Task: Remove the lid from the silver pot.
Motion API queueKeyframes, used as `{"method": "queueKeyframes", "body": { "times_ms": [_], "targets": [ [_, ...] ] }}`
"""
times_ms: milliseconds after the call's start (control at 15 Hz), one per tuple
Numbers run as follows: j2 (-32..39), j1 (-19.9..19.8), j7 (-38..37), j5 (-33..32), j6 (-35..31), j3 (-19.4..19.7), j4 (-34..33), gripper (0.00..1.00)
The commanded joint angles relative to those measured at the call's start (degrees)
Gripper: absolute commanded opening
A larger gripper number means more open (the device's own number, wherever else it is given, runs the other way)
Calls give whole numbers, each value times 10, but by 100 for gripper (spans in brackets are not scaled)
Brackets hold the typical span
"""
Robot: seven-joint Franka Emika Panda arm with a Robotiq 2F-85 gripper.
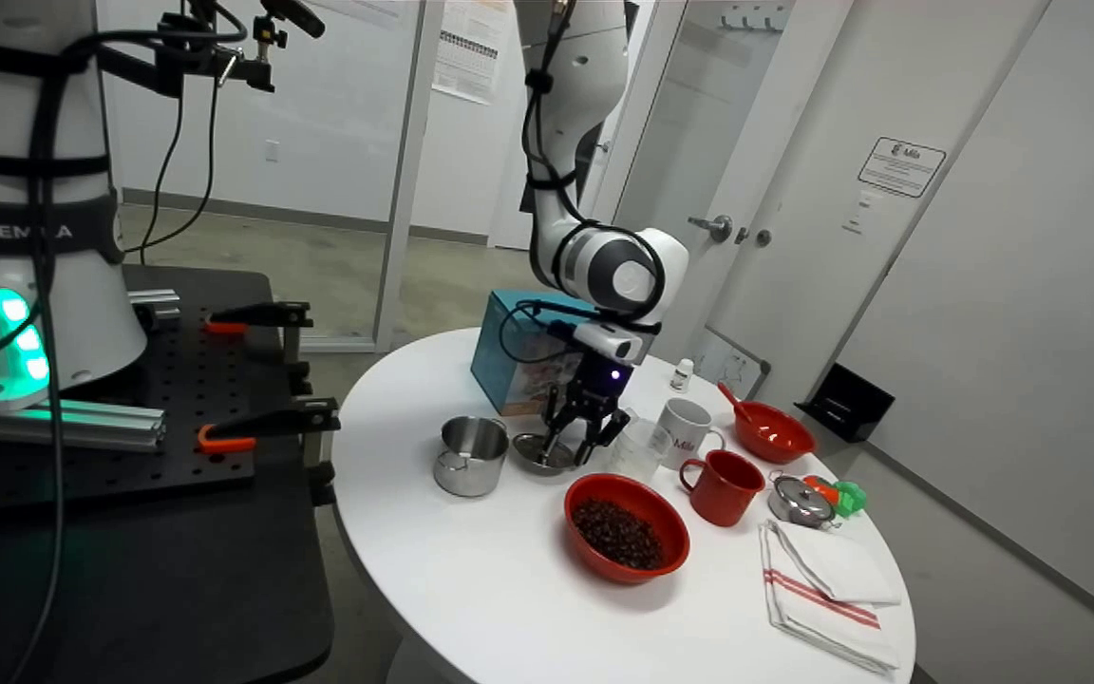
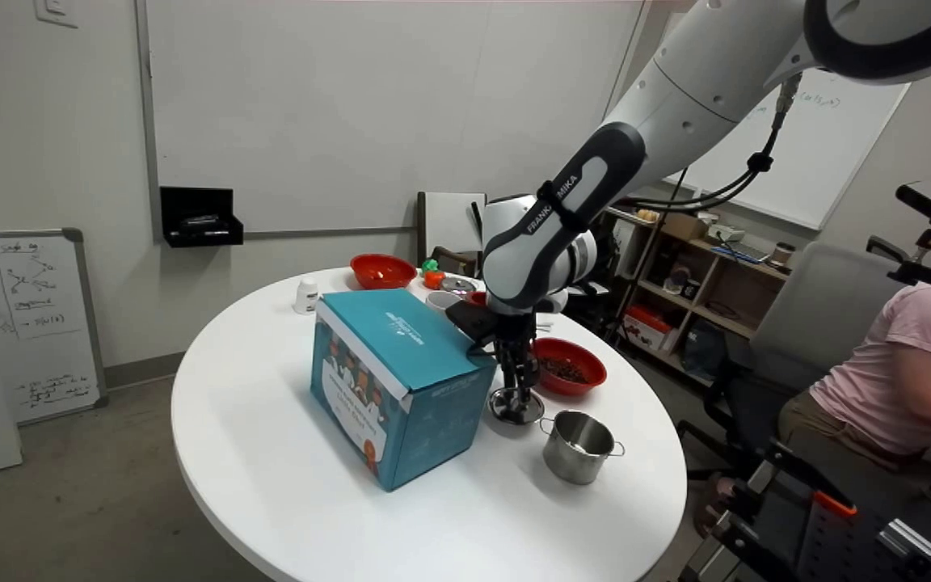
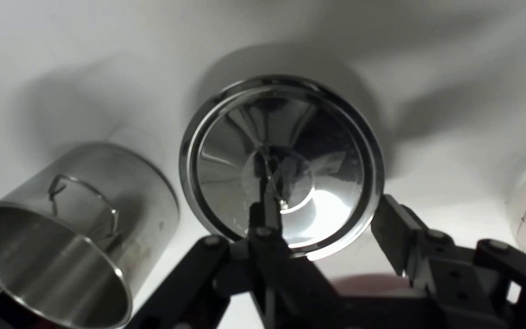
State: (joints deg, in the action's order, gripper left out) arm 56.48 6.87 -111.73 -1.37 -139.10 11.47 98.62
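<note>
Since the silver pot (image 1: 467,469) stands uncovered and the lid (image 3: 297,157) is still held, low at the tabletop (image 2: 271,453) just beside it, lifting reads as done but setting down does not; what remains, by my judgement, is setting the lid down, opening the fingers and clearing the gripper (image 1: 566,459) away. Gripper low over the lid, fingers (image 3: 393,237) spread well apart: wrist view puts one above the lid's middle, the other just past its rim on the right. Wide gap, but the lid is gripped between its middle and its rim. Which face of the lid is up: unsure. Pot upright, to the left of the lid in an exterior view; clear plastic cup (image 1: 640,456) near the gripper's right, blue box (image 1: 509,380) on the far side. Second steel pot (image 1: 799,503), seemingly lidded, well off to the right: may muddy the task wording, though the gripper's place favours the open one. Next move should call for opening the fingers to let the lid go, then a straight rise, no sideways sweep, lest the outer finger nudge the rim or catch the cup.
</note>
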Motion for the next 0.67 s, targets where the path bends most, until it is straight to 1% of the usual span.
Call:
{"method": "queueKeyframes", "body": {
  "times_ms": [0, 67, 133, 200, 267, 400, 467, 600],
  "targets": [
    [18, -9, 1, 21, -34, -6, -15, 28],
    [19, -8, 1, 23, -38, -5, -16, 29],
    [19, -8, 2, 25, -41, -5, -16, 68],
    [20, -7, 2, 26, -44, -4, -15, 77],
    [19, -7, 3, 27, -46, -4, -15, 79],
    [19, -6, 3, 26, -50, -2, -13, 93],
    [18, -5, 4, 27, -52, -2, -12, 98],
    [17, -4, 3, 26, -54, -1, -10, 100]
  ]
}}
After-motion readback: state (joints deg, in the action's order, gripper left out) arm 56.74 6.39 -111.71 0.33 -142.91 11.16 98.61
